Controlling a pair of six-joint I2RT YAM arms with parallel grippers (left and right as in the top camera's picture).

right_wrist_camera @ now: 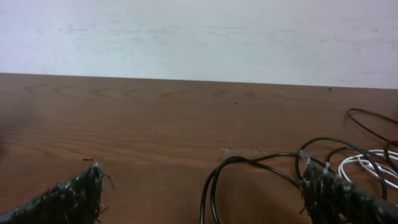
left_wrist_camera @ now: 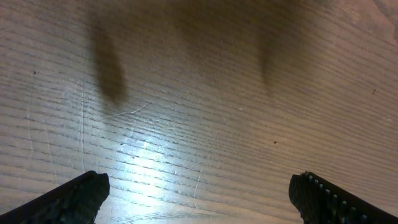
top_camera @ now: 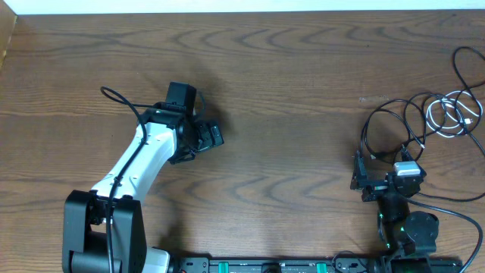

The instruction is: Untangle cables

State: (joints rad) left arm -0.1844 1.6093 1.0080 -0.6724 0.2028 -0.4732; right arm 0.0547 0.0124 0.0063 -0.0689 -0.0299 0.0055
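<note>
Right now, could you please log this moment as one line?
left pincer open, empty | right pincer open near cables | cables looped together, none held

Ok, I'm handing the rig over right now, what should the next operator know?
Left gripper: open, empty, over bare table.
Right gripper: open, empty, black cables just ahead of it.
White cable lies looped among them near the table's right edge.
Done: nothing separated yet.
Left: pull each cable free.
</note>
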